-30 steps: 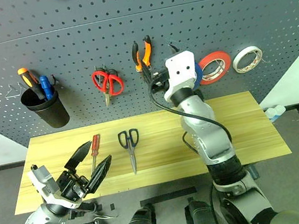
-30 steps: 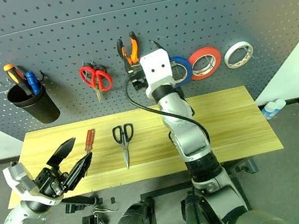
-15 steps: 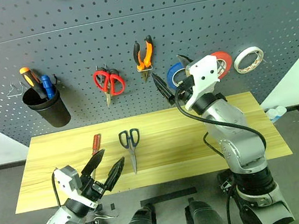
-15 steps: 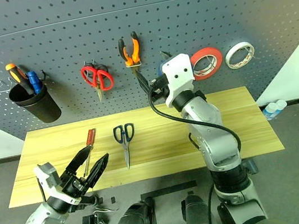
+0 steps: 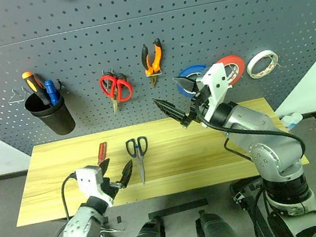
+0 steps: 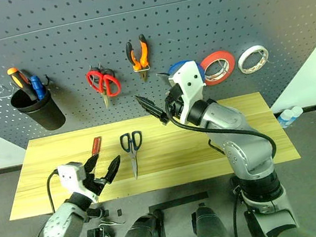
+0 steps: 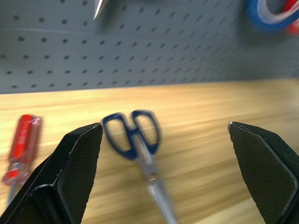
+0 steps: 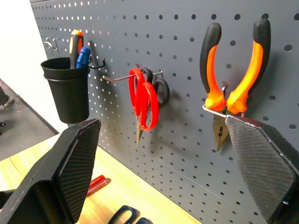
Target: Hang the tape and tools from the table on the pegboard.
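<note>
We have drawn our right gripper (image 5: 170, 98), fingers apart and empty, back from the pegboard (image 5: 132, 32), leaving blue tape (image 5: 190, 78) and pliers (image 5: 152, 61) hung. Our left gripper (image 5: 116, 175), fingers apart, has dropped toward the dark scissors (image 5: 137, 152) and red screwdriver (image 5: 100, 153) on the worktop (image 5: 52, 171).
</note>
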Tool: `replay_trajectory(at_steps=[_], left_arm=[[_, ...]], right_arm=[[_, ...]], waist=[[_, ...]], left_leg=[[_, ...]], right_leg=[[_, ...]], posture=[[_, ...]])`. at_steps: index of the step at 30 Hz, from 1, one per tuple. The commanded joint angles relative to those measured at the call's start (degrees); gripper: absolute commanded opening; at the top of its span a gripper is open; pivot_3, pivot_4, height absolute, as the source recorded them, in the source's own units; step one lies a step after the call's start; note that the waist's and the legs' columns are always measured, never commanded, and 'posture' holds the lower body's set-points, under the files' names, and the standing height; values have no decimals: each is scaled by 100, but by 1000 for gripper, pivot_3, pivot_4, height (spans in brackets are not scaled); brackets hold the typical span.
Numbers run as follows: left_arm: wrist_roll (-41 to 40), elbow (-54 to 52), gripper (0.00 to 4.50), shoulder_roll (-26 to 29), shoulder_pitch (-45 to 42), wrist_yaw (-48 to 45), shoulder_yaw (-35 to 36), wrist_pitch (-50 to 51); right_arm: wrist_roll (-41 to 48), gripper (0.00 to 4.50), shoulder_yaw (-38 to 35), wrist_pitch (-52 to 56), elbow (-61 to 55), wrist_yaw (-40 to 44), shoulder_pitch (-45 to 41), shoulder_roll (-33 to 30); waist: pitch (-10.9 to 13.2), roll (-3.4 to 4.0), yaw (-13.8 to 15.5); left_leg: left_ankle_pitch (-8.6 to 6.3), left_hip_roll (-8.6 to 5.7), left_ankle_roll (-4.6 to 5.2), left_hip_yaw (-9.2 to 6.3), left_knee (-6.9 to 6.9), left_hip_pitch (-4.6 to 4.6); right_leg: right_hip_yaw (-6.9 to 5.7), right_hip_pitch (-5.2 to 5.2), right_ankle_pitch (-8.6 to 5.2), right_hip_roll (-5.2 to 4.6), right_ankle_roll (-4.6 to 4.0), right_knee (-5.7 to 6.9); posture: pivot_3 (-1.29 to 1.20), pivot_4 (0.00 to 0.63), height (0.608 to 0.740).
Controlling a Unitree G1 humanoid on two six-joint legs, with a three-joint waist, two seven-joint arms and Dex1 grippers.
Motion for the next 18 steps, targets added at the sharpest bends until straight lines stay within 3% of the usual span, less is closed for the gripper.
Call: replay_trajectory(at_steps=[1,18], left_arm=[[667,316,4500,-180,-343,696,-95,-198],[803,882,4500,-1139,-1446,2008,-65,1856]], right_arm=[[152,4471,-10,-21,-367,35,-108,-72],[109,4471,155,-66,-418,-167,-24,-76]], waist=[[-6,-5,38],[-54,-20,81]], left_leg=[[0,0,0,0,2,0],[-1,-2,2,4,18,-1]], right_leg=[[-1,0,1,1,1,1],[-2,4,7,2,11,4]], posture=[[45,110,740],[36,114,740]])
